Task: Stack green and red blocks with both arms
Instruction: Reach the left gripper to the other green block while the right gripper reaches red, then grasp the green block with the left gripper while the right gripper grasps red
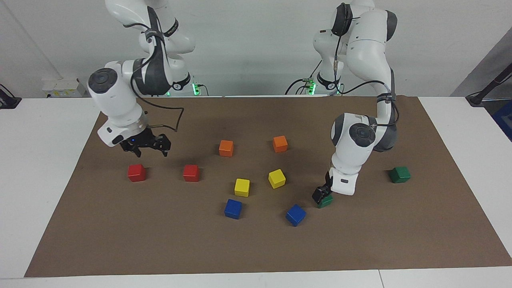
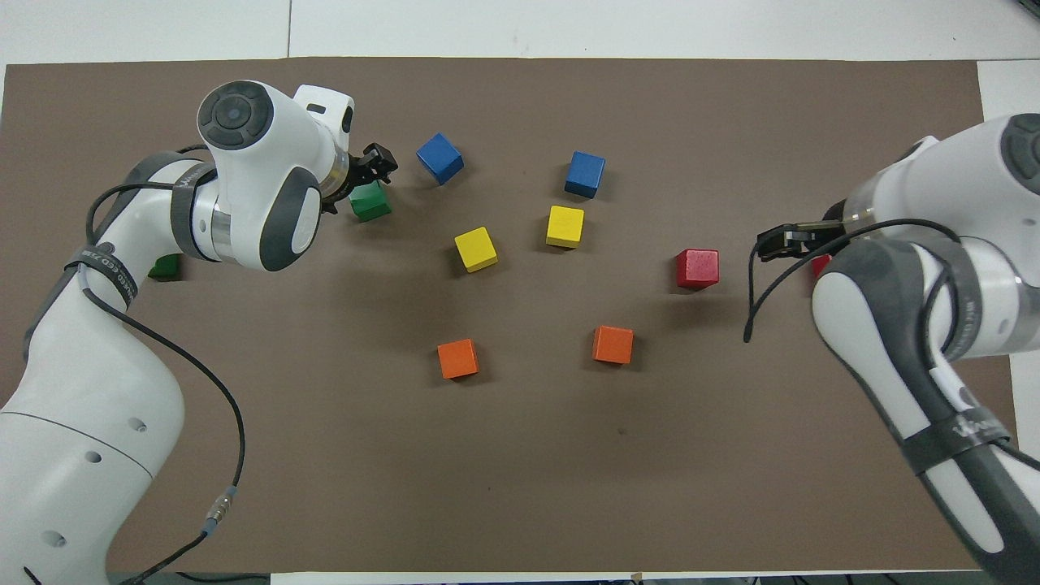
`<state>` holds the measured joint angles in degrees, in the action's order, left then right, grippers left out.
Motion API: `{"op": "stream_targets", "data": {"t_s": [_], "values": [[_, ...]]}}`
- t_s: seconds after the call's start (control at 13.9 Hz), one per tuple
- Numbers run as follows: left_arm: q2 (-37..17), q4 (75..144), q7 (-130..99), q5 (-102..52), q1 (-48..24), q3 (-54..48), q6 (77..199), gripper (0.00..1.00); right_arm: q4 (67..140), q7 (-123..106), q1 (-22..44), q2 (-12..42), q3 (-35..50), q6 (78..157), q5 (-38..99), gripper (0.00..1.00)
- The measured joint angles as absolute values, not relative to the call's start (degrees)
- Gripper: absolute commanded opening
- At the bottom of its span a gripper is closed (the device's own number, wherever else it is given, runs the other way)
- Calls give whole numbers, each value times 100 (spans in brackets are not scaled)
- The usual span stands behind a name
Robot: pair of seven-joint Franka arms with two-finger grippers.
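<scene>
Facing view: we see a white table (image 1: 48, 168) under a brown mat (image 1: 256, 248), before a white wall. The left claw (image 1: 323, 196) is down at a green block (image 1: 325, 201); it is not clamped. The second green block (image 1: 400, 175) sits toward the left arm's end. The right claw (image 1: 146, 149), fingers apart, hangs above two red blocks (image 1: 136, 173) (image 1: 191, 173).

Overhead view: the right arm's band (image 2: 959, 435) bears unreadable writing.

I see even, bright, diffuse light from above on both feeds. Shadows under the blocks are short and soft; the right arm (image 1: 120, 96) throws a broader, faint one on the brown mat (image 1: 256, 248). The white table (image 1: 44, 168) shows no harsh glare. Focus is crisp throughout, and the mat's edges bow only slightly in the overhead view.
</scene>
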<state>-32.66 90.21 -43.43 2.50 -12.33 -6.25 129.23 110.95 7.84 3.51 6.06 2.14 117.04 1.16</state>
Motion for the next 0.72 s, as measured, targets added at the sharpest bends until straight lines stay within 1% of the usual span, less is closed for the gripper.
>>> {"op": "stream_targets", "data": {"t_s": [0.07,0.22,0.29,0.43,0.5,0.58,0.65,0.72], "values": [[-3351,8988,-4379,318,-1241,-625,13009,100,11106,1100,537,629,233,11818,114,100],[-3506,8884,-4416,443,-1271,-626,13058,99,11125,1425,625,753,239,11962,114,100],[-3542,8852,-4424,476,-1284,-626,13063,87,11142,1534,641,841,239,12049,116,100],[-3548,8819,-4437,521,-1304,-626,13075,56,11305,1742,696,980,241,12419,116,100],[-3549,8817,-4439,595,-1310,-625,13074,45,11425,1879,727,1017,241,12642,117,100],[-3553,8837,-4441,738,-1319,-627,13063,16,11518,2076,773,1052,242,12816,117,100],[-3544,8865,-4445,863,-1333,-636,13066,0,11574,2266,855,1085,244,12934,117,100],[-3540,8873,-4449,944,-1352,-639,13065,0,11596,2399,935,1127,246,13035,117,100]]}}
